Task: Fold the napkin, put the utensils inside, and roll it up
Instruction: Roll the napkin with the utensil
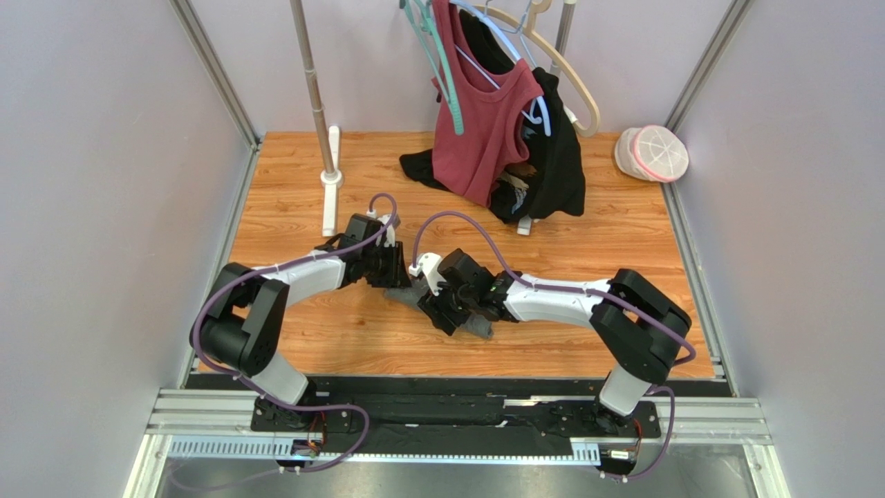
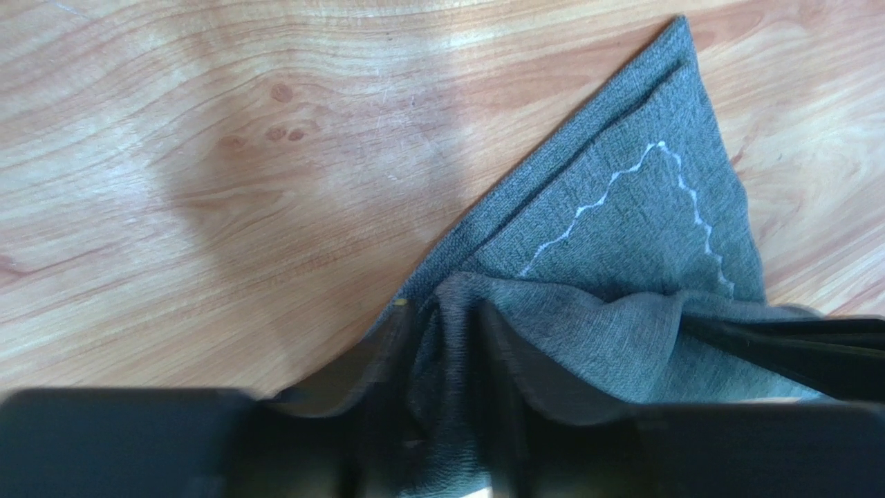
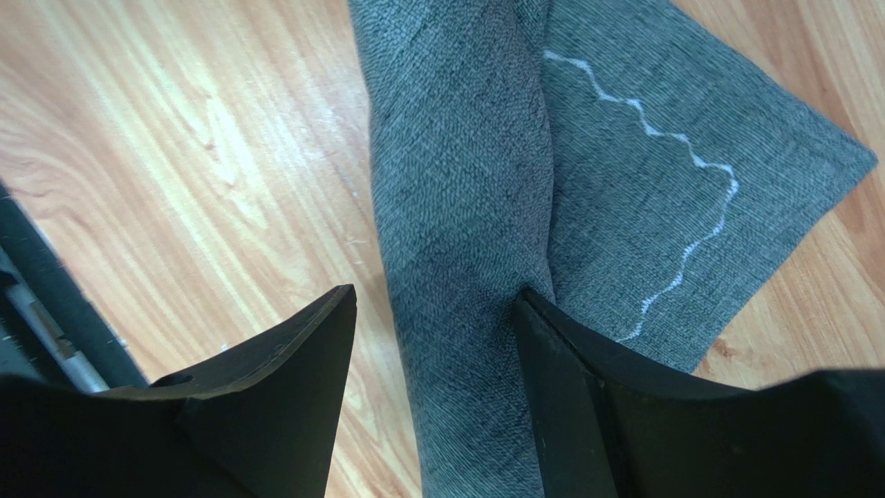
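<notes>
A: From above, where's the napkin point(image 1: 403, 298)?
B: Middle of the tabletop point(image 1: 582, 228), grey, mostly under both wrists
A: Left wrist view?
B: Wavy white stitching point(image 2: 613, 192); cloth bunched in the left tool point(image 2: 447, 436), pinched or not, cannot tell
A: Right wrist?
B: Rolled; right tool point(image 3: 434, 301) spread astride it

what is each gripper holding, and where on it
Right gripper holds nothing: open, straddling the rolled part of the napkin. Left gripper has a bunched napkin end between its jaws; a firm grip cannot be told.
</notes>
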`<state>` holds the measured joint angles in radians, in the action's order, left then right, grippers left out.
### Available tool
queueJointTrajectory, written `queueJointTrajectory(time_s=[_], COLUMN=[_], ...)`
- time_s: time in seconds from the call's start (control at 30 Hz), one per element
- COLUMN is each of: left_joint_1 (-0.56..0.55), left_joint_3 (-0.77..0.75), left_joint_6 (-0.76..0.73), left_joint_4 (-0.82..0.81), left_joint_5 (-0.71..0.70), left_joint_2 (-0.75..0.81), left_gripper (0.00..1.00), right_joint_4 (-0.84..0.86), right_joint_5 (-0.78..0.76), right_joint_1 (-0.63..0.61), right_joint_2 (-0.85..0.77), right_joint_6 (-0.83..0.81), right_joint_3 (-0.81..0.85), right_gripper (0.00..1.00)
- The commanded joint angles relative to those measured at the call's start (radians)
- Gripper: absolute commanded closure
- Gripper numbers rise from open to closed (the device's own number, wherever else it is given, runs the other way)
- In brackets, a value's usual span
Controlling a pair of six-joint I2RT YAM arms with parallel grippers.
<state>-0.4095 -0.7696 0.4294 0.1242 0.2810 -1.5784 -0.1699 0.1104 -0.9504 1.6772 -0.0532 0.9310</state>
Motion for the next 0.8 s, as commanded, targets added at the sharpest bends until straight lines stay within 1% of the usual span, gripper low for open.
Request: queueJointTrajectory(time_s=[0.0, 0.03, 0.13, 0.17, 0.23, 0.27, 0.37, 0.43, 0.57, 0.6, 0.7, 0.77], left_joint_1=[0.005, 0.005, 0.005, 0.006, 0.006, 0.006, 0.011, 0.015, 0.015, 0.017, 0.015, 0.015], left_joint_3=[-0.056, -0.065, -0.083, -0.086, -0.086, -0.085, -0.063, -0.03, 0.041, 0.052, 0.075, 0.084], left_joint_6=[-0.008, -0.009, -0.009, -0.014, -0.017, -0.02, -0.018, -0.014, -0.008, -0.008, -0.009, -0.009], left_joint_4=[0.058, 0.063, 0.1, 0.107, 0.127, 0.132, 0.144, 0.132, 0.068, 0.048, 0.035, 0.031], left_joint_5=[-0.014, -0.031, -0.074, -0.086, -0.121, -0.132, -0.18, -0.203, -0.181, -0.171, -0.161, -0.164], left_joint_2=[0.063, 0.075, 0.121, 0.132, 0.17, 0.184, 0.234, 0.273, 0.33, 0.34, 0.337, 0.327], left_gripper=[0.56, 0.5, 0.44, 0.43, 0.38, 0.38, 0.36, 0.34, 0.34, 0.34, 0.34, 0.34], right_joint_4=[0.026, 0.027, 0.026, 0.024, 0.018, 0.017, 0.0, -0.016, -0.031, -0.036, -0.036, -0.034], right_joint_5=[-0.063, -0.066, -0.058, -0.051, -0.011, 0.007, 0.096, 0.164, 0.276, 0.325, 0.412, 0.445], right_joint_1=[-0.001, -0.002, 0.004, 0.012, 0.021, 0.035, 0.059, 0.07, 0.099, 0.105, 0.13, 0.147], right_joint_2=[0.041, 0.052, 0.071, 0.078, 0.088, 0.099, 0.124, 0.139, 0.176, 0.19, 0.217, 0.231], right_joint_6=[-0.017, -0.016, -0.013, -0.008, -0.001, 0.006, 0.013, 0.018, 0.032, 0.041, 0.047, 0.079], right_joint_3=[-0.006, -0.006, 0.002, 0.005, 0.015, 0.02, 0.037, 0.054, 0.077, 0.08, 0.095, 0.104], right_gripper=[0.37, 0.37, 0.39, 0.42, 0.46, 0.49, 0.56, 0.57, 0.58, 0.58, 0.58, 0.58])
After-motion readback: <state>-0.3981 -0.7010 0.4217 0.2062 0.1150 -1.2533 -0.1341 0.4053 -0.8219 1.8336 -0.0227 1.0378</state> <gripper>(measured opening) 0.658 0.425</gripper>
